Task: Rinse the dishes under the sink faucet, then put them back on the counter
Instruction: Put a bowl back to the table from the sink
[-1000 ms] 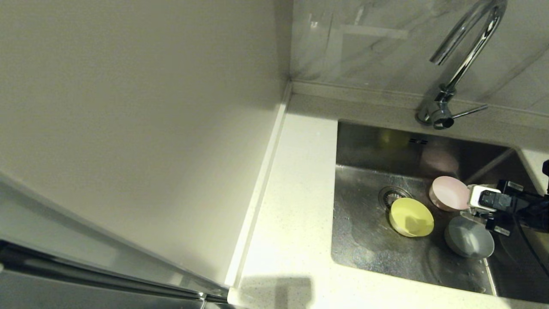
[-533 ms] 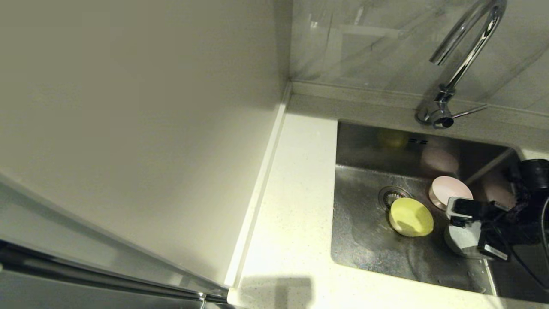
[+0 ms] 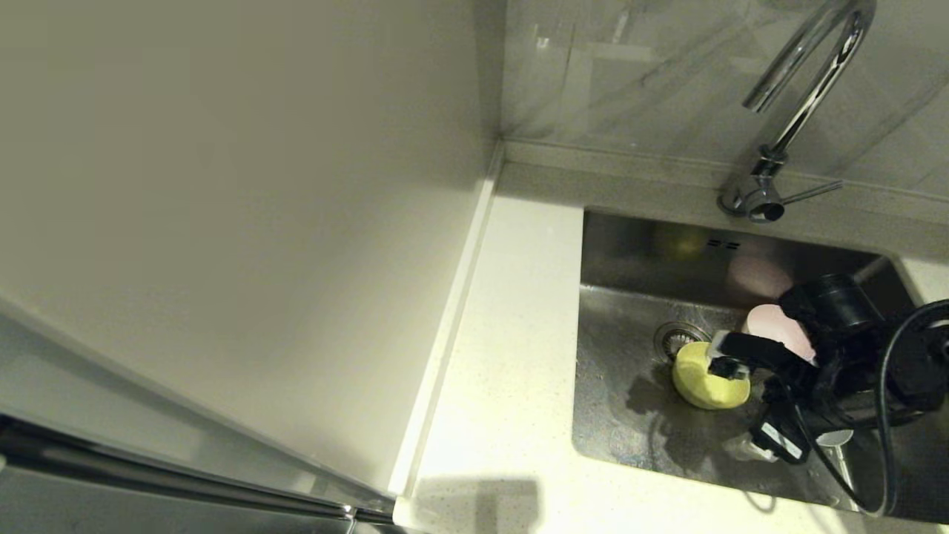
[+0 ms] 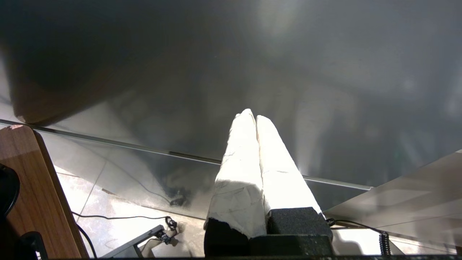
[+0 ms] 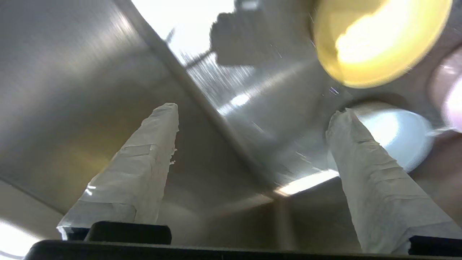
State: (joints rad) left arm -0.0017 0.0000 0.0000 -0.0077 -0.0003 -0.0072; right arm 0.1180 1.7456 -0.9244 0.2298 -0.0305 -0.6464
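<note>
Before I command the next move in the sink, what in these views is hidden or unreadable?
- Grey-blue shallow round bowl: hidden in the head view behind the right arm; the right wrist view shows part, behind a finger.
- Pale pink shallow round bowl: half covered by that arm in the head view.
- Right gripper: open, nothing between its fingers.
- Chrome gooseneck faucet: top cut off by the head view's edge.
- Left gripper: shut, outside the head view.

Steel sink [image 3: 630, 415] set in speckled white counter [image 3: 511, 371], holding yellow bowl [image 3: 700, 382], pink bowl [image 3: 771, 325], grey-blue bowl [image 5: 400, 139]

kitchen | steel sink [image 3: 637, 415] | chrome faucet [image 3: 797, 111] | speckled counter [image 3: 511, 356]
</note>
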